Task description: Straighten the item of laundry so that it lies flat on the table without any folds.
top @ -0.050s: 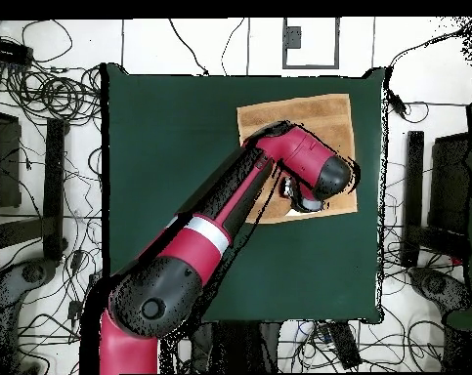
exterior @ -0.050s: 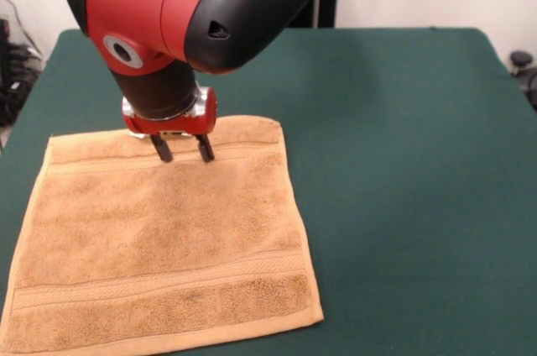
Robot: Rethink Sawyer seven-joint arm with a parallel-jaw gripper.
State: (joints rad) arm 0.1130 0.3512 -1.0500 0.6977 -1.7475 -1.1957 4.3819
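Note:
The item of laundry [exterior @ -0.050s: 168,238] is a golden-tan terry towel spread flat on the dark green table [exterior @ -0.050s: 403,163], at the front left in the front view. Its woven border bands run across near both ends. My gripper [exterior @ -0.050s: 182,149] hangs over the towel's far band, its two dark fingers [exterior @ -0.050s: 162,149] apart and open, tips at or just above the cloth with nothing between them. From overhead, the towel [top @ -0.050s: 303,115] lies near the table's far right corner, and the arm's head covers much of its near part, hiding the gripper.
Bare green felt [top @ -0.050s: 171,156] stretches across the rest of the table. Cables and stands [top @ -0.050s: 44,146] crowd the floor around the table on all sides. The arm's red and black body [exterior @ -0.050s: 193,3] looms over the towel's far edge.

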